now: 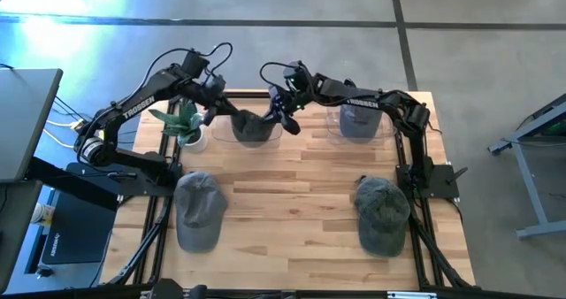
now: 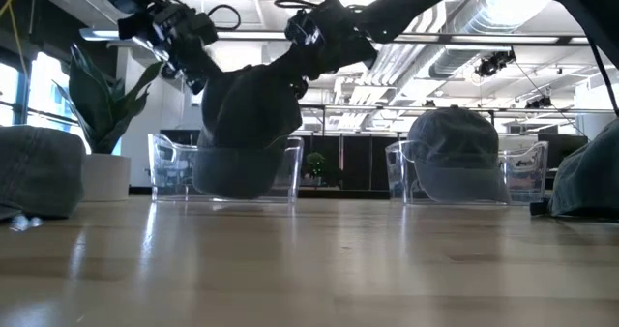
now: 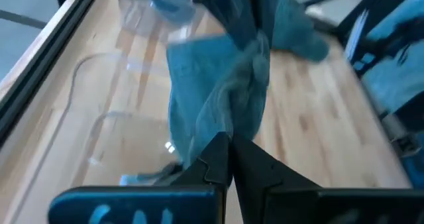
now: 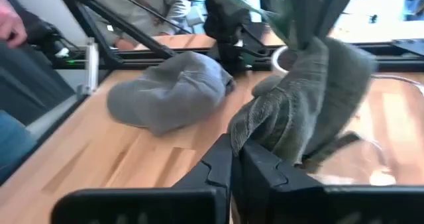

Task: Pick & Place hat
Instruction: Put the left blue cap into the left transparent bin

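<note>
A dark grey-green hat (image 1: 255,126) (image 2: 247,124) sits partly inside a clear bin (image 1: 237,133) (image 2: 164,167) at the far middle of the table. Both grippers hold it from opposite sides. My left gripper (image 1: 215,107) (image 2: 193,68) (image 3: 230,151) is shut on its left side. My right gripper (image 1: 283,115) (image 2: 311,48) (image 4: 236,150) is shut on its right side. The hat's lower part rests in the bin, and its top rises above the rim. My left gripper pinches a bunched fold of the hat's cloth (image 3: 232,111) between its two fingers, slanting down from the far left. The hat's lower part (image 2: 232,177) is in the bin. My right gripper pinches a gathered fold at the hat's upper right (image 4: 262,121) (image 2: 290,71), slanting down from the far right. The cloth rises toward the fingers.
A second clear bin (image 1: 389,126) (image 2: 527,172) to the right holds another hat (image 1: 359,119) (image 2: 453,158). Two more hats lie near the front: left (image 1: 196,209) and right (image 1: 382,212). A potted plant (image 1: 186,122) (image 2: 102,124) stands left of the first bin.
</note>
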Available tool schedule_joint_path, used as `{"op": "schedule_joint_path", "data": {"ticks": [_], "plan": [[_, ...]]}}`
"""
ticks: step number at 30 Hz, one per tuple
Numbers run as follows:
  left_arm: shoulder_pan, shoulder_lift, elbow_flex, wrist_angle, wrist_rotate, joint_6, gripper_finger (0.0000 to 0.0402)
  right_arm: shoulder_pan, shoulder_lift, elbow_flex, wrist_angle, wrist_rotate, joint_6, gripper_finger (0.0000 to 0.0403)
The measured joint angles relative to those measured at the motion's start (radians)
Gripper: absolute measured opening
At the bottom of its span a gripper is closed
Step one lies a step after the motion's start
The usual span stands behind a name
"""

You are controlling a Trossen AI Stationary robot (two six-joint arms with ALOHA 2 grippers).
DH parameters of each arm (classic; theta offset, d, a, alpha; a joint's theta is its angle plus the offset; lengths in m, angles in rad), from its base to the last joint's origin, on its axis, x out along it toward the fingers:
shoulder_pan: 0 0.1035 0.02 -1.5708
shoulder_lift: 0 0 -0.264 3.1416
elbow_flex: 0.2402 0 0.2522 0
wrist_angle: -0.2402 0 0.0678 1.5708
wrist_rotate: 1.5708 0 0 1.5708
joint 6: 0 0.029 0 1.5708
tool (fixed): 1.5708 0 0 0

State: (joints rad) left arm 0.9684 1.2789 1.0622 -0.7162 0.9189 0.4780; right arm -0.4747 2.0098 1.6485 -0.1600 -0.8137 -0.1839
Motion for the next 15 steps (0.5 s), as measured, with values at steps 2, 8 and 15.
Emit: {"op": "schedule_joint_path", "data": {"ticks": [2, 8, 15], "plan": [[-0.001, 0.000, 0.000, 0.030, 0.042, -0.034, 0.0028, 0.001, 0.000, 0.000, 0.005, -0.008, -0.005, 0.0021], [-0.056, 0.003, 0.000, 0.121, -0.009, -0.040, 0.0125, -0.001, 0.000, 0.000, 0.007, -0.024, -0.032, 0.0010], [-0.139, 0.037, 0.001, 0.147, -0.168, 0.024, 0.0248, 0.000, 0.000, 0.000, 0.025, -0.047, -0.068, 0.0007]]}}
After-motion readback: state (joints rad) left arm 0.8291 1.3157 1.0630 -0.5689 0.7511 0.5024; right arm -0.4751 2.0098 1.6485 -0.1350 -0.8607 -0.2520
